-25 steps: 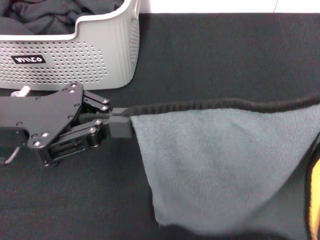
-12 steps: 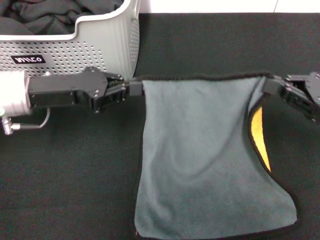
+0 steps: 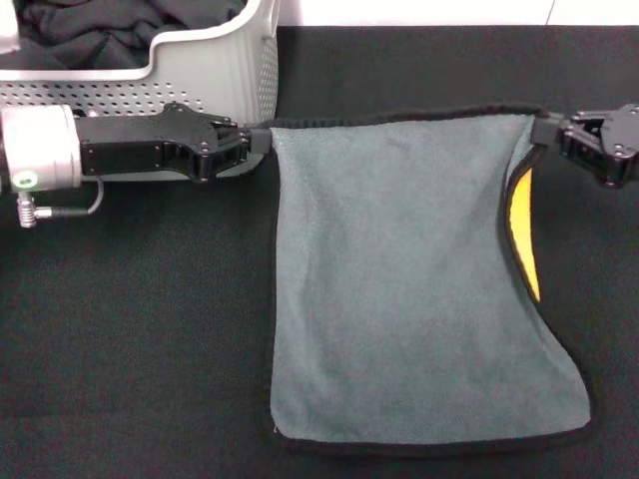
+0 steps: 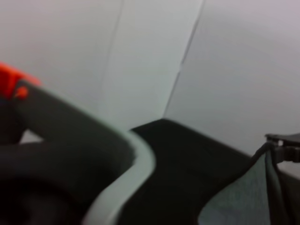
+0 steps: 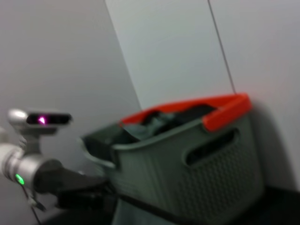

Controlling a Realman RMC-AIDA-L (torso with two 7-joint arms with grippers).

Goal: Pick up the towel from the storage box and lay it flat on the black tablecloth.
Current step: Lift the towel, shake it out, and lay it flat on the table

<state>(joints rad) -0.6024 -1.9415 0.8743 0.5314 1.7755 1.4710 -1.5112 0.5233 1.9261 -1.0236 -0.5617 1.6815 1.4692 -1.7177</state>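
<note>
The grey-teal towel (image 3: 399, 279) with a black bound edge is spread over the black tablecloth (image 3: 130, 329). Its top edge is stretched taut between my two grippers. My left gripper (image 3: 258, 140) is shut on the towel's top left corner, right in front of the light grey storage box (image 3: 250, 70). My right gripper (image 3: 547, 130) is shut on the top right corner. Below that corner the edge folds over and shows the yellow reverse (image 3: 521, 239). The towel's near edge lies on the tablecloth. The left wrist view shows the towel (image 4: 243, 201) and the box rim (image 4: 136, 159).
A plain black cloth (image 3: 100, 30) lies crumpled inside the storage box, which my left arm (image 3: 130, 150) partly covers. A white wall strip runs behind the table's far edge. The right wrist view shows the box (image 5: 187, 159) with an orange rim, and my left arm (image 5: 47, 176).
Both grippers have carried the towel's top edge farther back, toward the box. The towel has spread out, and its near edge now lies in view on the tablecloth.
</note>
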